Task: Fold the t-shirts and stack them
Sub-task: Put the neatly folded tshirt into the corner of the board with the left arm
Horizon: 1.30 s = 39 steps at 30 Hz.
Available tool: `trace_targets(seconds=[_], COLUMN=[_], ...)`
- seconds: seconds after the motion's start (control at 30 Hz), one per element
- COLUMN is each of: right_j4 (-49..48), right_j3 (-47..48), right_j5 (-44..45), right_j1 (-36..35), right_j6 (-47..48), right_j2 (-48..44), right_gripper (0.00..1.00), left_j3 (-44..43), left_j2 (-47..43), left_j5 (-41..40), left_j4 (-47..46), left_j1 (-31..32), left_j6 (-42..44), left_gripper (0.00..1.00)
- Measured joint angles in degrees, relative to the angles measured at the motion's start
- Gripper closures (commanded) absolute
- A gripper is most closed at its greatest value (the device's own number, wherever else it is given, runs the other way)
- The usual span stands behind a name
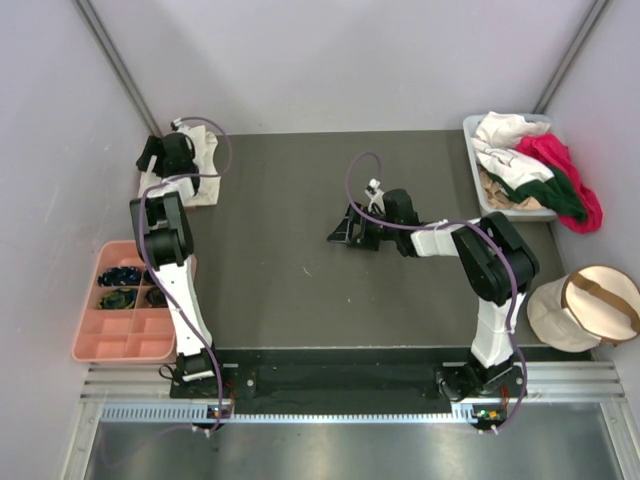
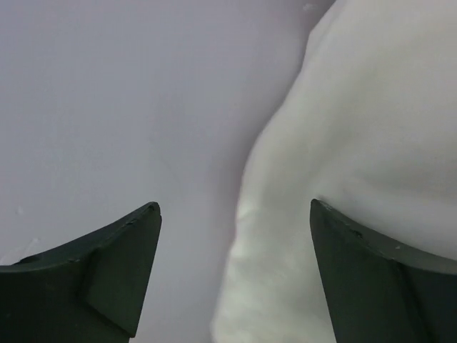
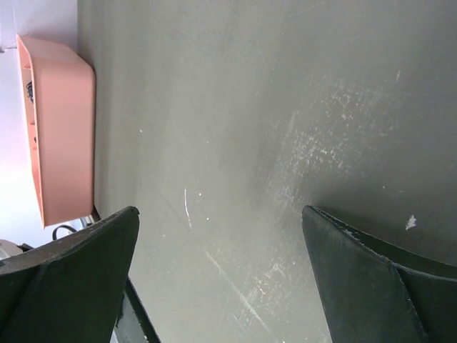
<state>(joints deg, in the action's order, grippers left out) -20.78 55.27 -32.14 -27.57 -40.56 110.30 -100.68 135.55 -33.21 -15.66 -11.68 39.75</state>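
A folded cream-white t-shirt (image 1: 207,160) lies at the back left corner of the dark table (image 1: 280,290). My left gripper (image 1: 150,157) hovers over its left edge. In the left wrist view that gripper (image 2: 235,207) is open, with the white t-shirt (image 2: 357,143) under and beside its right finger and nothing pinched. My right gripper (image 1: 345,230) hangs low over the middle of the table. Its jaws (image 3: 220,211) stand wide apart over bare table. More t-shirts, white (image 1: 505,130), magenta (image 1: 560,160) and dark green (image 1: 567,197), are heaped in a bin (image 1: 470,135) at the back right.
A pink compartment tray (image 1: 120,310) sits off the table's left edge and also shows in the right wrist view as the tray (image 3: 64,128). A round beige pouch (image 1: 585,305) with a tan strap rests at the right. Walls close in on the left, back and right.
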Motion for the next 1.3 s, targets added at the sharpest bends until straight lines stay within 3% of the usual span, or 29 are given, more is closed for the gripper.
trace_targets(seconds=[0.43, 0.67, 0.87, 1.03, 1.3], right_j4=[-0.44, 2.49, 12.98, 21.09, 27.41], right_j3=[-0.22, -0.44, -1.22, -4.59, -11.69], right_j5=[-0.24, 1.22, 8.13, 15.41, 29.70], right_j1=[0.00, -0.04, -0.07, -0.59, -5.99], right_j6=[0.00, 1.03, 4.44, 8.26, 12.98], right_j2=[-0.02, -1.62, -7.41, -17.05, -42.18], right_gripper=[0.01, 0.01, 0.01, 0.01, 0.01], left_j3=[3.76, 1.84, -3.78, -0.44, 24.17], left_j2=[-1.55, -4.48, -8.44, -19.32, -46.80], left_j5=[-6.12, -7.98, -7.34, -5.81, -2.01], left_j4=[-4.61, -2.08, 7.93, 15.52, 21.53], left_j1=[2.14, 12.35, 23.85, 32.28, 44.02], left_j6=[-0.90, -4.61, -15.56, -26.95, -45.97], left_gripper=[0.02, 0.01, 0.01, 0.01, 0.01])
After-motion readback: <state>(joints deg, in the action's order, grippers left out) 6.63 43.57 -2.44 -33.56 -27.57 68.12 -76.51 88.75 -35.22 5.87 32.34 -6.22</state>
